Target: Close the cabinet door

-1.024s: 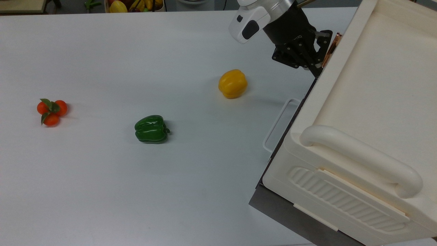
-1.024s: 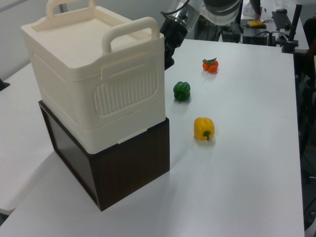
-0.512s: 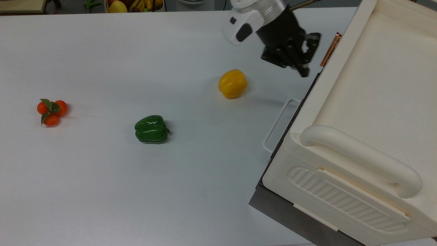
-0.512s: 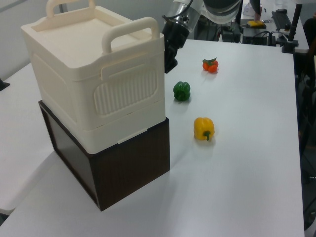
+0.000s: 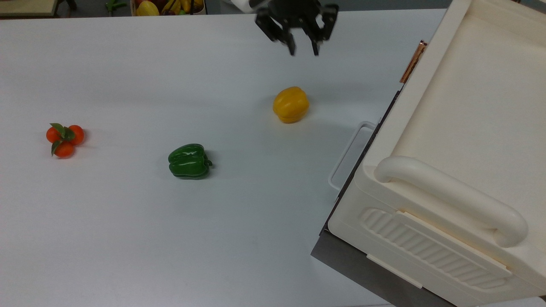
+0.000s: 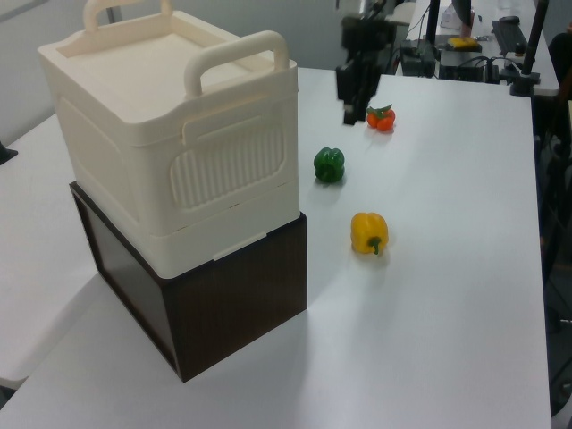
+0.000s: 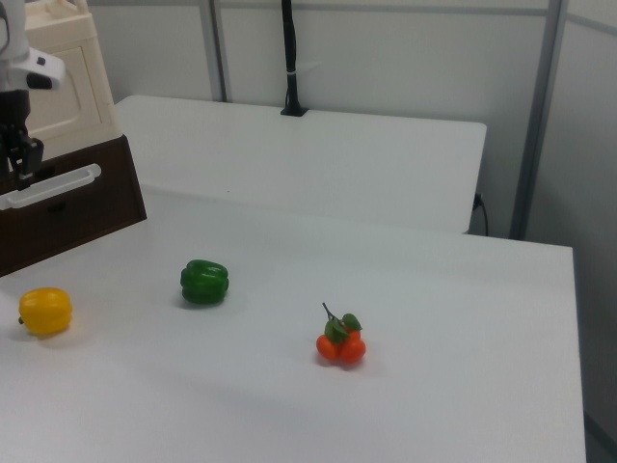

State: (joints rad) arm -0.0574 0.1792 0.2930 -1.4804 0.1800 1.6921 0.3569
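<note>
Tool point(image 5: 303, 50) above the desk point(image 5: 128, 234), fingers apart with nothing between them, well apart from the dark brown cabinet point(image 5: 460, 128) at the top view's right. Cabinet door point(image 7: 60, 92) flush with the cabinet front, white handle point(image 5: 413, 62) on its face. Yellow pepper point(image 5: 291, 104) nearest below the tool, green pepper point(image 5: 189, 160) and tomatoes point(image 5: 65, 137) further toward the top view's left.
</note>
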